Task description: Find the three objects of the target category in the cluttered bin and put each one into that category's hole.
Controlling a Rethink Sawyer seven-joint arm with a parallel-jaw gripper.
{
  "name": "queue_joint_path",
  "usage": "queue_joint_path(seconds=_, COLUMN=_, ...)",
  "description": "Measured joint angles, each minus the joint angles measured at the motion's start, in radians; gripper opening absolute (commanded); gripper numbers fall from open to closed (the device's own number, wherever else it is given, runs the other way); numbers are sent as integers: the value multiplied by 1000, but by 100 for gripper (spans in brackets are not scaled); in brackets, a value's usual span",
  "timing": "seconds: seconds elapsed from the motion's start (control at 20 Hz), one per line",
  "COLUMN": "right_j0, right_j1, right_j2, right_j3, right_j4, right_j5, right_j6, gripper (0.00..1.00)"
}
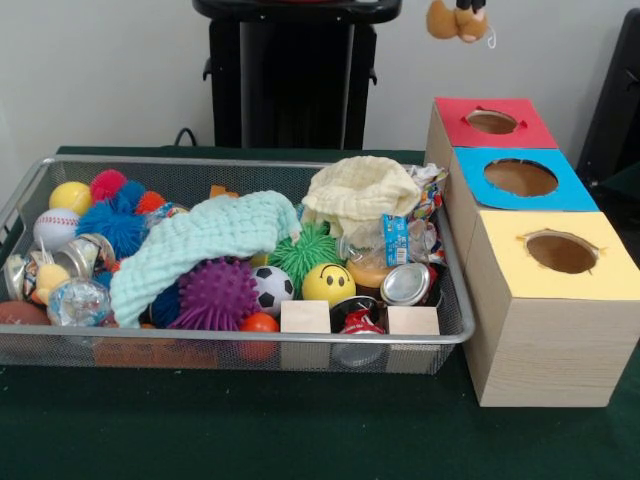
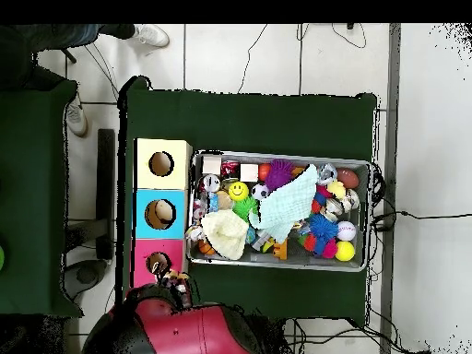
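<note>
At the top edge of the front view my gripper (image 1: 468,6) is shut on a small brown plush toy (image 1: 452,20), which hangs above and behind the red box's hole (image 1: 492,122). From overhead, the gripper (image 2: 173,279) sits over the red box (image 2: 143,267). The blue box (image 1: 521,178) and yellow box (image 1: 561,253) stand in a row with it, each with a round hole on top. The wire bin (image 1: 230,338) holds balls, spiky toys, cans and wooden blocks. A mint cloth (image 1: 200,240) and a pale yellow cloth (image 1: 360,190) cover part of the pile.
The bin (image 2: 281,157) lies right against the row of boxes on the green table (image 1: 250,430). A smiley ball (image 1: 328,283), a soccer ball (image 1: 271,288) and a purple spiky ball (image 1: 215,293) lie near the bin's front. A person's shoes (image 2: 147,35) show at the overhead view's top.
</note>
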Motion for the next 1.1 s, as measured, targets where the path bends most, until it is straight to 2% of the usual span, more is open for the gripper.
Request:
queue_joint_path(seconds=0.25, right_j0=49, right_j1=48, right_j2=-50, right_j3=0, right_j4=0, right_j5=-18, right_j6=58, gripper=0)
queue_joint_path(seconds=0.55, right_j0=141, right_j1=146, right_j2=-126, right_j3=-2, right_j4=0, right_j5=-87, right_j6=141, gripper=0)
queue_joint_path(seconds=1.1, right_j0=271, right_j1=212, right_j2=-217, right_j3=-12, right_j4=4, right_j5=-120, right_j6=218, gripper=0)
